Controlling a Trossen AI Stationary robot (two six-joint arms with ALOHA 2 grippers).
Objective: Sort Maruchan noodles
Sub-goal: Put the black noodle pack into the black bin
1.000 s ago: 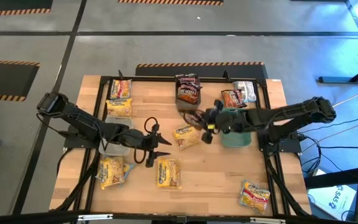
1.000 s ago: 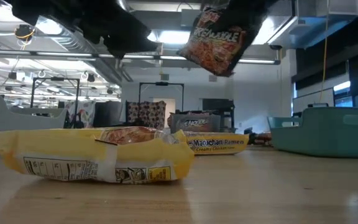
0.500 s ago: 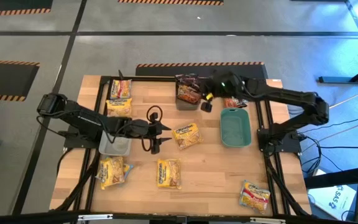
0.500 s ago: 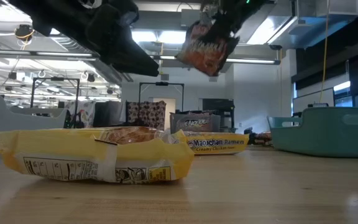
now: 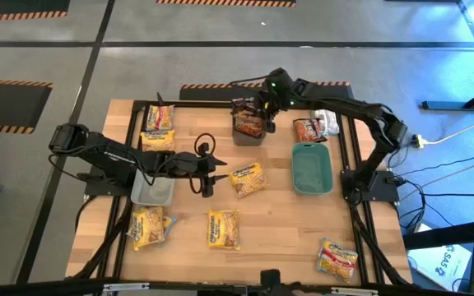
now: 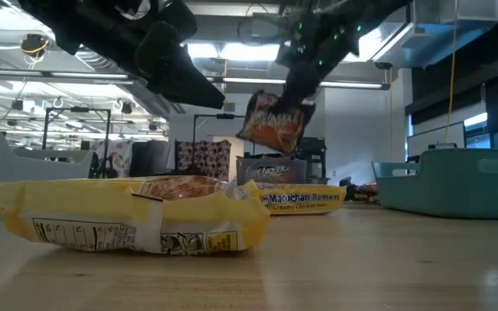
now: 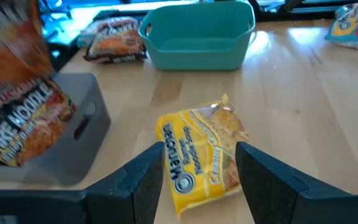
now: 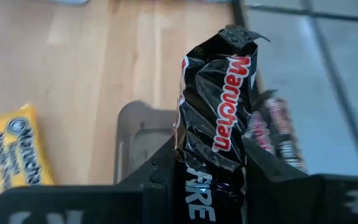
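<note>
The right gripper [image 8: 213, 180] has its fingers clamped on a dark Fire packet [image 8: 219, 118], hanging it over the grey bin [image 5: 248, 130] at the desk's far edge, where another dark packet [image 8: 277, 134] already lies. The left gripper [image 7: 197, 180] hovers with fingers apart above a yellow Creamy Chicken packet [image 7: 202, 149] mid-desk. Sorting seems partly done: two yellow packets [image 5: 157, 130] sit at the far left, while the teal bin [image 5: 311, 168] shows nothing inside. Loose still are three more yellow packets [image 5: 223, 228] toward the near edge and two packets [image 5: 316, 126] behind the teal bin.
</note>
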